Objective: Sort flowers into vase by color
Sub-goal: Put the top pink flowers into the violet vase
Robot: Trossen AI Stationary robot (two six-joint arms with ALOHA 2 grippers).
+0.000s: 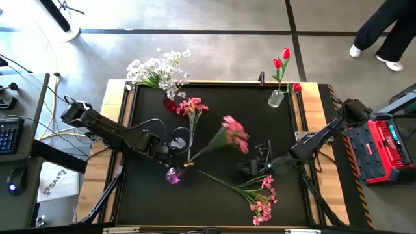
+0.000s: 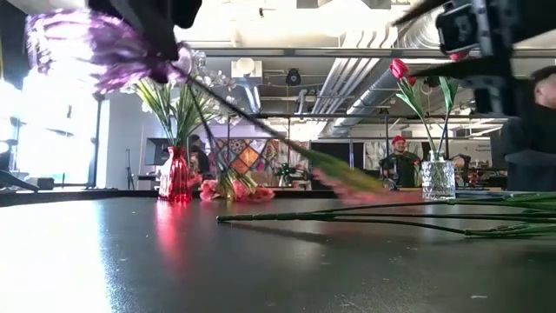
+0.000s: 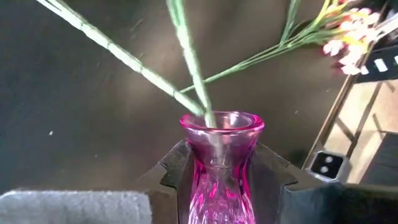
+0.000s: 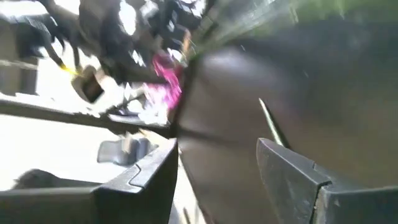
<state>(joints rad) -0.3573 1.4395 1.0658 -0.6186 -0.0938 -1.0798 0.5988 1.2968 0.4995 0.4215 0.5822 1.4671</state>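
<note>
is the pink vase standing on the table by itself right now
No: in the left wrist view the left gripper has its fingers clamped on either side of the pink vase, with a green stem in its mouth.

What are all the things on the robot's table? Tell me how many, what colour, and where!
Pink vase: one, pink glass, held in the left tool, a pink spray's stem in its neck.
Red vase: one, red, table's far left, holding white flowers.
Clear vase: one, clear glass, far right, holding red tulips.
Pink sprays: one in the pink vase; one lying beside the red vase; a loose bunch lying near the front right.
Table: one, black top, wooden rim.
Left tool: shut on the pink vase.
Right tool: open, over the table's right-centre.
</note>
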